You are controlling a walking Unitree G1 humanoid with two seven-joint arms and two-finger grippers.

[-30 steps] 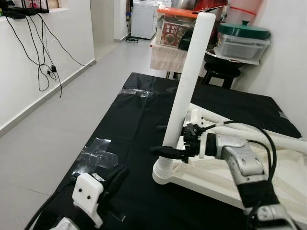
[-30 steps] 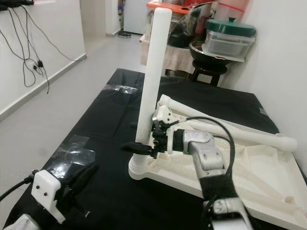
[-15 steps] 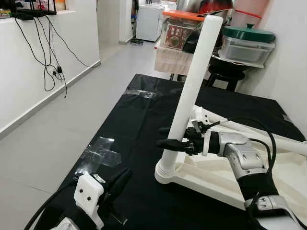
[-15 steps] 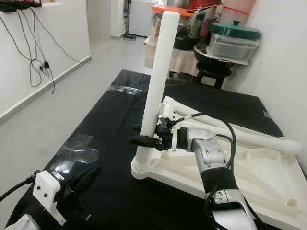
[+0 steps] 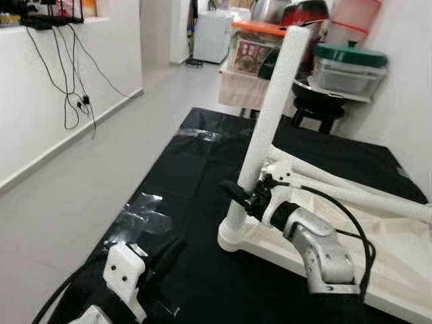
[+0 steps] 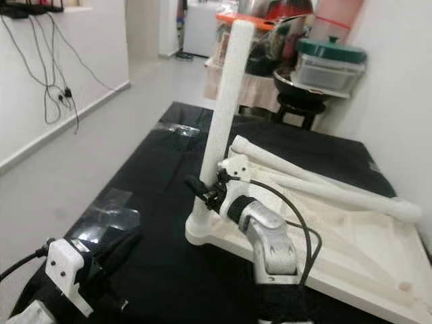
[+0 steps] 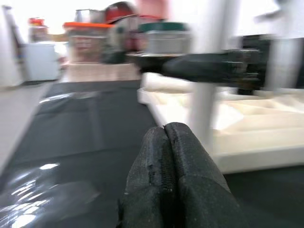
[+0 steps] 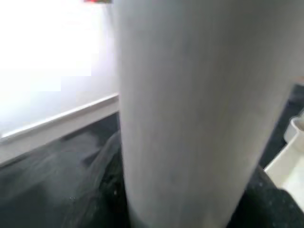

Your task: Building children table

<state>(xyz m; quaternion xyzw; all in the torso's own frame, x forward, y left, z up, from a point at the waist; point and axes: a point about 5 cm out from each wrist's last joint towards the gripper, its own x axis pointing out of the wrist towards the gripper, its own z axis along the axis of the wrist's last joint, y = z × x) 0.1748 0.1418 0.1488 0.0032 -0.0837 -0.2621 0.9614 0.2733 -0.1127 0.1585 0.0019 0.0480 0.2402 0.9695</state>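
The white children's table [image 5: 388,253] lies upside down on a black sheet [image 5: 196,162]. One white leg [image 5: 273,108] stands upright in its near-left corner socket. Two more legs [image 5: 351,196] lie across the underside. My right gripper [image 5: 236,191] reaches the standing leg low down, its black fingers [image 8: 102,194] closed around it on both sides. In the right wrist view the leg [image 8: 190,109] is very close. My left gripper [image 5: 165,253] rests low near the sheet's front left, shut and empty, fingertips [image 7: 166,137] pressed together and pointing forward above the table.
A dark stool [image 5: 317,101] with a green-lidded container [image 5: 347,64] and pots stands beyond the sheet's far end. Shiny tape patches [image 5: 142,209] mark the sheet. A white wall with hanging cables [image 5: 74,101] runs along the left, with grey floor [image 5: 67,196] between.
My right forearm has swung down and in, so it now points up-left at the leg instead of lying level. The fingers stay on the leg, and the left gripper has not moved.
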